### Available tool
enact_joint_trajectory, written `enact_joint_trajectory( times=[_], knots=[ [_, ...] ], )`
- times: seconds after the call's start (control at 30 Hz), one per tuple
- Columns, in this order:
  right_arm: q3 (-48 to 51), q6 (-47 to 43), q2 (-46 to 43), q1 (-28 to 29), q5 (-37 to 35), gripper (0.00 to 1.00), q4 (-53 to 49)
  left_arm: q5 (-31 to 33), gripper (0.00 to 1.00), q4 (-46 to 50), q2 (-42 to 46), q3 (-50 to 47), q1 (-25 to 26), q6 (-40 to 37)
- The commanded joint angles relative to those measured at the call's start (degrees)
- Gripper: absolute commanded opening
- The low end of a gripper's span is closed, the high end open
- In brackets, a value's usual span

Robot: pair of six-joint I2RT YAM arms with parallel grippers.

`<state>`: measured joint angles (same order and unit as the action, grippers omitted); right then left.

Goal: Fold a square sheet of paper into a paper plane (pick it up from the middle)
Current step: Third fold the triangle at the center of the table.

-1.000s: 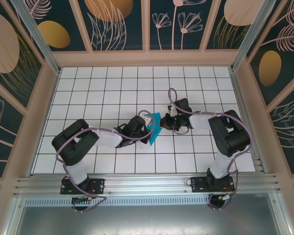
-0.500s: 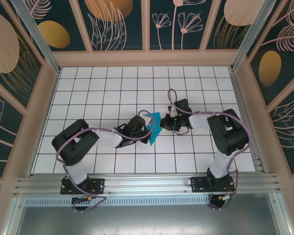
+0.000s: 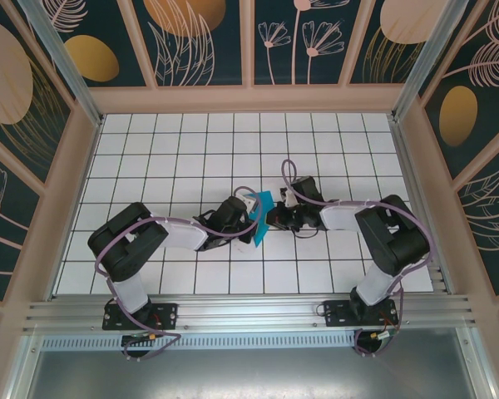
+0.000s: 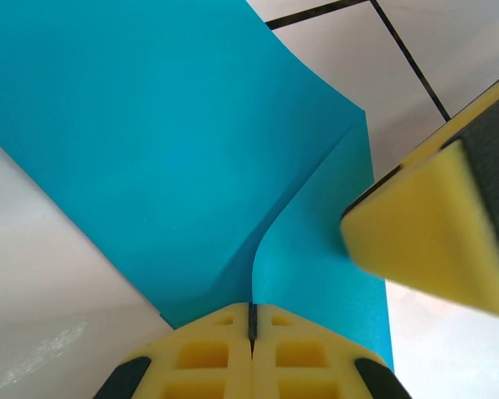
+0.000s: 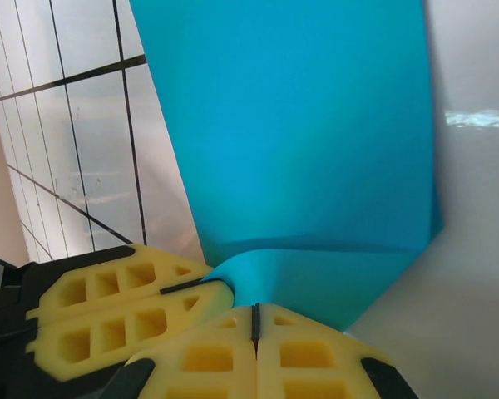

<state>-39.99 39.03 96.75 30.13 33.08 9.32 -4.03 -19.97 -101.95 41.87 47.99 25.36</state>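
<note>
Folded blue paper (image 3: 263,206) near the middle of a tiled table (image 3: 191,150), the left gripper (image 3: 251,221) pinching it from nine o'clock, the right gripper (image 3: 274,218) shut over it from three.

- Right end effector (image 5: 254,320): yellow pads pressed together at the bottom of the frame, with the cyan sheet of paper (image 5: 291,133) lying beyond them.
- The sheet spreads from the pads across the upper middle; a soft bend crosses it just above the pads.
- Left end effector (image 5: 208,287): lower left, pads closed, meeting the sheet's lower edge just beside the right pads.
- White tiled tabletop (image 5: 75,150) with dark grid lines lies left of the sheet.
</note>
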Motion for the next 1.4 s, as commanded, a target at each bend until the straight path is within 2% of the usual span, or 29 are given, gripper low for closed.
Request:
enact_joint_trajectory(
  times=[0.0,0.2,0.6,0.87,1.13,1.37],
  knots=[
    [0.4,1.1,2.5,0.5,-0.1,0.07,3.3,2.1,0.0,3.3,-1.4,-1.8,-0.2,0.5],
    [0.9,1.0,5.2,0.5,0.0,0.07,4.3,3.3,0.0,4.1,-1.6,-1.9,-0.2,0.7],
    [3.6,2.7,-3.9,2.0,1.6,0.07,3.5,3.8,0.0,3.9,-1.3,-1.8,-0.2,0.7],
    [6.1,6.1,-1.4,3.3,2.0,0.07,9.7,4.1,0.0,4.0,-1.2,-1.9,-0.2,0.7],
    [7.0,6.0,3.6,3.5,0.8,0.07,10.8,4.7,0.0,4.7,-1.6,-1.8,-0.2,0.4],
    [7.2,6.2,-1.1,3.6,0.1,0.07,8.4,5.8,0.0,4.9,-1.2,-2.3,-0.2,0.4]
  ],
)
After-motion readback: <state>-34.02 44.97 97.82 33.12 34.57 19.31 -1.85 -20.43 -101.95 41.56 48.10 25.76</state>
